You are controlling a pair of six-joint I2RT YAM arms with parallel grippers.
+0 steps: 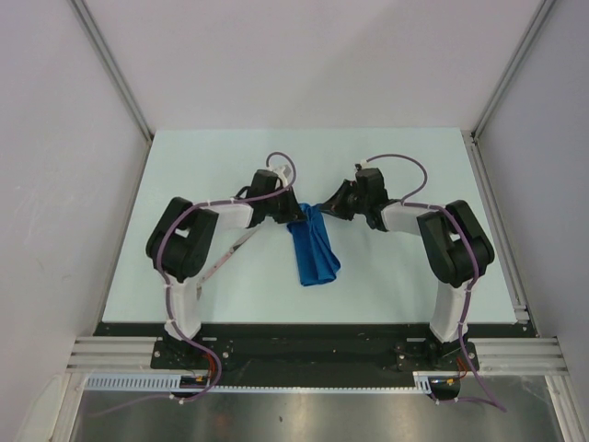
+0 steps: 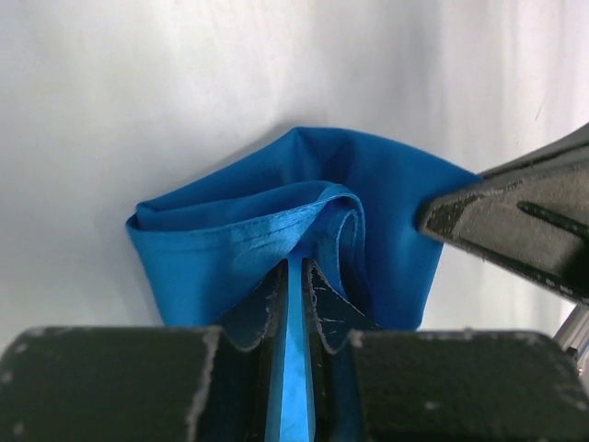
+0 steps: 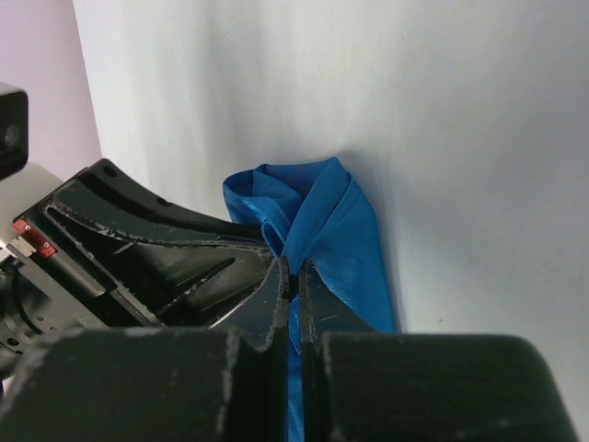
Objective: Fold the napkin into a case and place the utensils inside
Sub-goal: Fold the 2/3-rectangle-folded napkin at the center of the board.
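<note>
Closest to my bases, at about the middle of the desk [image 1: 221,175], the loose end of the napkin [image 1: 315,253] rests in a rumpled heap. From there the cloth runs away from me to its far edge, where both of my tools have it. My left tool [image 2: 293,276] is closed down to a narrow slit with a band of blue pinched between its fingers. My right tool [image 3: 290,276] is closed the same way on a fold just beside it, on the right, so the two grips almost touch. The napkin is royal blue, doubled over on itself in several soft layers, with a curled hem showing at the pinch. It is bunched rather than flat, so I judge it a long way from being a narrow case. To do this fold well I would draw my tools apart along the far edge until the cloth is taut between them. Then I would lay it down in one smooth sweep with both grips level, so the layers line up and no twist is trapped. A slack pinch would likely let the layers slide apart. A long, thin utensil lies to the left of the napkin, beside my left arm.
</note>
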